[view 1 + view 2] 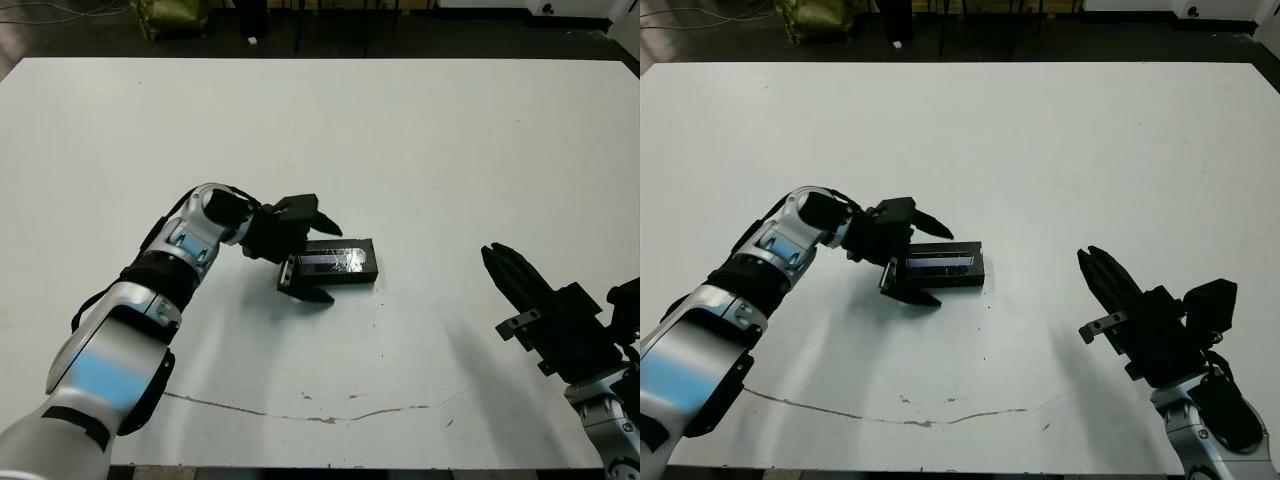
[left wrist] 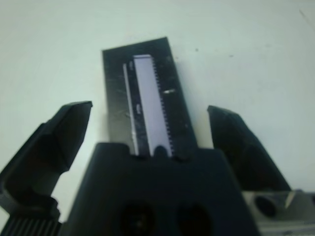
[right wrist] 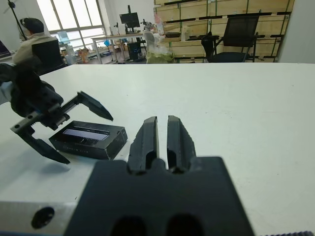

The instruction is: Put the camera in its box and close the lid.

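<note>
Two L fingers (image 1: pixel 312 213) spread, straddling lid (image 1: pixel 340 261) end, not touching.

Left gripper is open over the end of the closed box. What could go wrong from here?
1. The left gripper is open with one finger on each side of the box end; backing out crooked could catch and drag it.
2. The lid covers the inside, so the camera is unconfirmed.
3. The right gripper is shut and well clear, so nothing steadies the box.
</note>
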